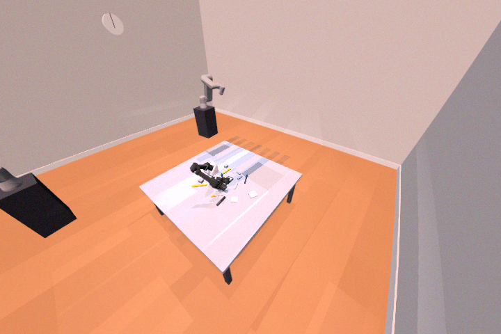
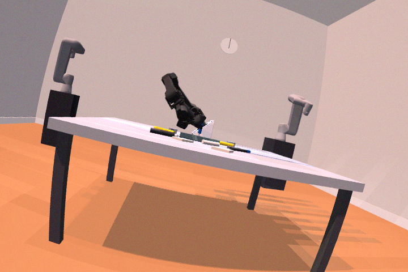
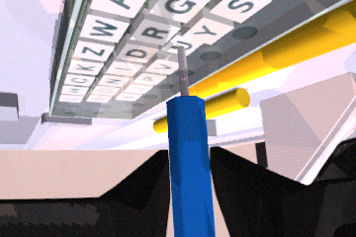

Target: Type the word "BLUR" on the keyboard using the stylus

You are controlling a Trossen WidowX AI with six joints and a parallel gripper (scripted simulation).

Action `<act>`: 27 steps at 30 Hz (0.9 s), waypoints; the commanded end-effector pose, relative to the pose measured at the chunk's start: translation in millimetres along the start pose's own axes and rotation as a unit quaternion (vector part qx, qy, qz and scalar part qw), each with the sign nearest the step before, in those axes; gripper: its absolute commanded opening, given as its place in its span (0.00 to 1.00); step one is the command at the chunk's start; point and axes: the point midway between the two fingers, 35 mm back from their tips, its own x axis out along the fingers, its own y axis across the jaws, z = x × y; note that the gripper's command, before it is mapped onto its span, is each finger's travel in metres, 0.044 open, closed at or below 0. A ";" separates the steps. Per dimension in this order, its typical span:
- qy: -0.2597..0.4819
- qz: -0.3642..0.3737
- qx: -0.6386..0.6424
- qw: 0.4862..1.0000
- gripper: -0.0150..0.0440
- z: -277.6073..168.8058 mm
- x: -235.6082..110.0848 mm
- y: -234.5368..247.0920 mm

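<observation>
My gripper [image 3: 189,157] [image 2: 198,124] [image 1: 224,181] is shut on the blue stylus [image 3: 188,143] [image 2: 199,130] and holds it pointing down at the keyboard [image 3: 112,54] [image 2: 191,136]. In the wrist view the stylus's grey tip [image 3: 182,64] reaches the keys just right of the D key [image 3: 132,50] and below the R key [image 3: 155,32] and G key [image 3: 178,6]. I cannot read the key under the tip. The keyboard lies flat in the middle of the white table [image 1: 219,232] [image 2: 120,134].
Two yellow markers [image 3: 305,44] [image 3: 221,105] lie beside the keyboard, and a white angled stand [image 3: 310,128] [image 2: 208,128] is close on the right. A black-and-yellow marker [image 2: 161,130], pale blocks [image 2: 222,148] and a dark pen [image 2: 241,149] also lie on the table.
</observation>
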 end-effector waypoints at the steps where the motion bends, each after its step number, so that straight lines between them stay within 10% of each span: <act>1: -0.002 -0.001 -0.002 1.000 0.39 0.0 -0.1 0.1; 27: -0.003 -0.001 -0.005 1.000 0.36 -29.5 -17.1 0.4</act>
